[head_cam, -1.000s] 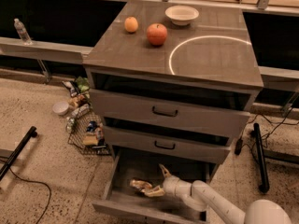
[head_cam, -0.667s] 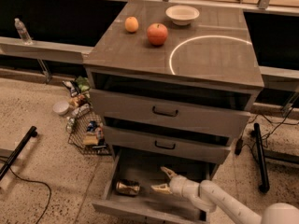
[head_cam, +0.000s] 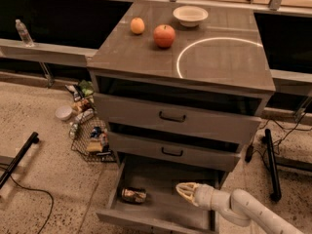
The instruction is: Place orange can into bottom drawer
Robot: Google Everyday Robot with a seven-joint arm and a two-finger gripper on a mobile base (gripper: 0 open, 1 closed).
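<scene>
The orange can [head_cam: 133,194] lies on its side on the floor of the open bottom drawer [head_cam: 161,217], toward its left. My gripper [head_cam: 184,191] hangs inside the same drawer to the right of the can, apart from it, holding nothing; its pale fingers [head_cam: 187,186] show on the end of the white arm. The arm comes in from the lower right.
The two upper drawers with black handles [head_cam: 172,116] are closed. An orange fruit [head_cam: 137,26], a red apple [head_cam: 164,35] and a white bowl [head_cam: 190,15] sit on the cabinet top. A wire basket of snacks [head_cam: 91,139] stands on the floor at the left. Cables and a black stand leg [head_cam: 271,164] lie at the right.
The can has left my gripper and come to rest at the drawer's left. My gripper has drawn back to the right, away from the can.
</scene>
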